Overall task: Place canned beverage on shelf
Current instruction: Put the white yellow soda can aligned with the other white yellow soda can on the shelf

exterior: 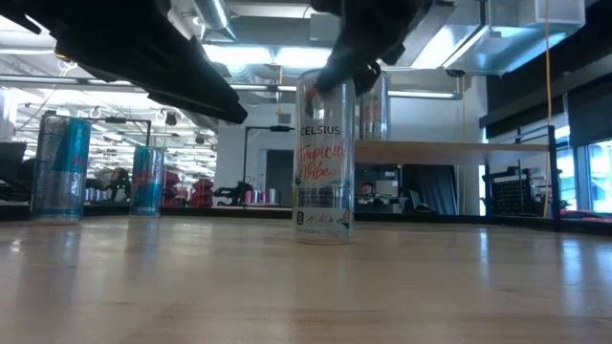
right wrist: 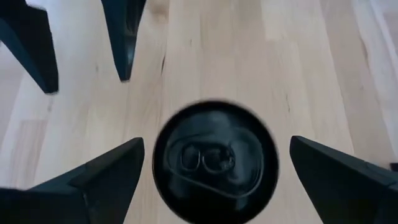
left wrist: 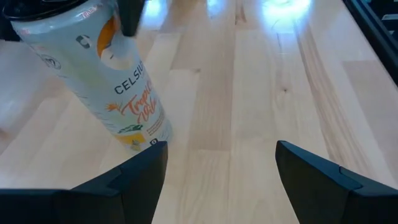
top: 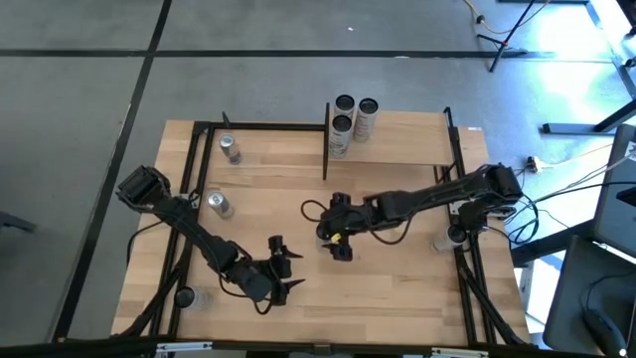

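Right wrist view: right gripper (right wrist: 211, 162) open above upright can (right wrist: 216, 160); left gripper (left wrist: 217, 165) open, empty, nearby.

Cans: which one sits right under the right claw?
The white Celsius can standing mid-table, alone. The right claw hangs open straight above its black top. The other cans stand at the table's left and right sides and on the shelf.

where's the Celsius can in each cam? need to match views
High view: Celsius can at table centre, mostly hidden under the right gripper.
Low view: centre, upright.
Left wrist view: upper left, looks tilted.
Right wrist view: black lid seen from above.
Shared landmark: the right gripper's open fingers either side of the can.
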